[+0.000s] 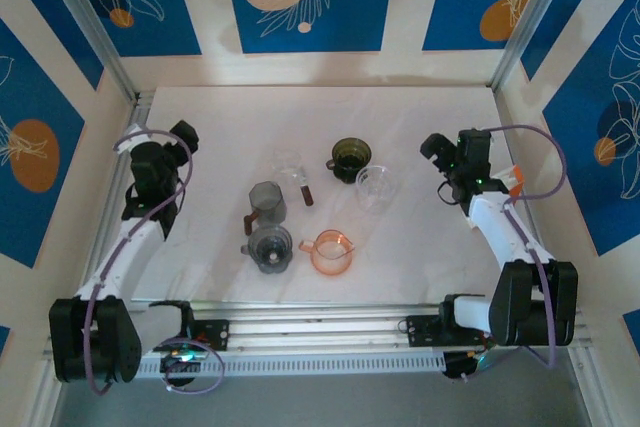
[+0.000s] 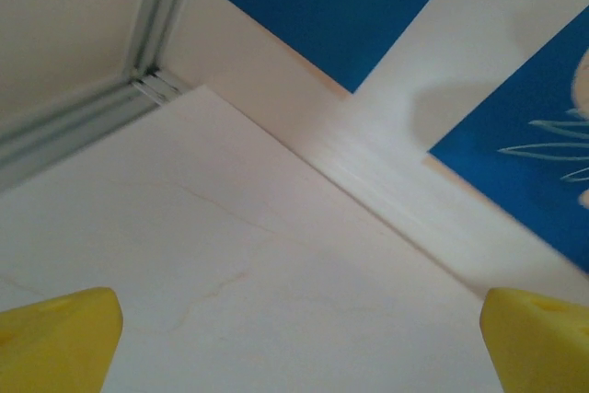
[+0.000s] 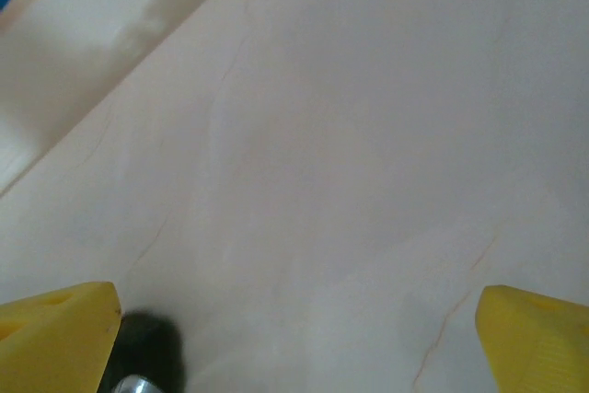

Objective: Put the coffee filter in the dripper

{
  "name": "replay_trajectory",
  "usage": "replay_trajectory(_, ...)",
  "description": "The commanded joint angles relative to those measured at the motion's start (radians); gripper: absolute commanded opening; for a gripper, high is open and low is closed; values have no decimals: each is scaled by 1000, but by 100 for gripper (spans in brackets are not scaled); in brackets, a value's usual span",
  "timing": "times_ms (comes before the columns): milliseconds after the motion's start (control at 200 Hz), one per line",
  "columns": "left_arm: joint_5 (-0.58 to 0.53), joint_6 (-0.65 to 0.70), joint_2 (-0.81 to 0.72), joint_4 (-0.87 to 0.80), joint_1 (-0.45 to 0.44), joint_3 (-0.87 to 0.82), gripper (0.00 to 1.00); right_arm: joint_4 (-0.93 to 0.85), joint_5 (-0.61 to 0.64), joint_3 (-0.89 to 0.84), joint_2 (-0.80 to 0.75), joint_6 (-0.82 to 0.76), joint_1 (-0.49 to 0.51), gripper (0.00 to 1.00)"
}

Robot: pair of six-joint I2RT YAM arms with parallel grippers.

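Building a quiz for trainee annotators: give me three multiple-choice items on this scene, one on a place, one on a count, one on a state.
1. The orange translucent cup stands: A) at the far left corner B) just right of the round grey plastic vessel C) against the back wall.
2. Vessels on the white table: A) three B) six C) nine.
3. The left tool is: A) shut on a cup B) shut on nothing C) open.
Answers: 1 B, the top view shows them side by side; 2 B, six stand mid-table; 3 C, its yellow fingers stand wide apart.
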Motion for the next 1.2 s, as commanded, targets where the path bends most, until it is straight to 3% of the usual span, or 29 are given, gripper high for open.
replay_trajectory(0,193,-179,-50,65,6,-69,100,-161,-125,59,-43,-22,68,99)
replay_trajectory(75,301,-206,-72,80,2,-68,100,-249,-131,98,-39,-57,143,99)
replay_trajectory(240,472,-131,-56,-148,-88,50,100,-382,-44,143,-14,-99,325,99)
replay_trajectory(405,501,-116,-107,-185,-202,3,98,-440,57,135,-24,-102,475,96)
replay_trajectory(540,496,-93,-160,-241,-253,-47,97,-483,103,110,-32,-15,426,89)
replay_trajectory(745,502,-81,-222,-280,-279,-116,97,-410,-63,97,50,12,283,76)
replay_trajectory(875,520,-85,-245,-270,-279,-147,98,-374,-105,137,137,15,276,70)
replay_trajectory(1196,535,-85,-254,-295,-280,-142,97,-390,-73,189,248,56,282,46)
